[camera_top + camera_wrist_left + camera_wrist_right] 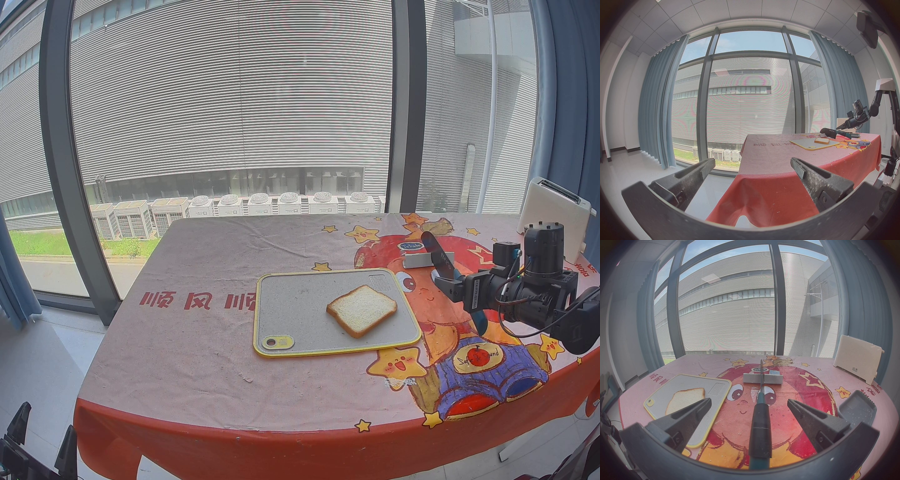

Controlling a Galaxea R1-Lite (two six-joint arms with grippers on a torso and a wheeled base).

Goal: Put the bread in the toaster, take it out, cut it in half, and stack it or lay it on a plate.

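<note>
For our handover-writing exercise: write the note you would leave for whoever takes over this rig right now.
Left gripper: open, empty, low off the table's near left corner.
Right gripper: open, straddling the knife handle, not closed on it; the blade sits in the knife rest.
Bread: one whole slice on the cutting board. Toaster at far right.
Done: bread lies on the board; whether it is toasted, cannot tell.
Left: grip knife, halve bread, plate it.

Matt plastic cutting board (300, 312), creased printed tablecloth (206, 369) — porous bread (362, 309), smooth plastic toaster (553, 215)
</note>
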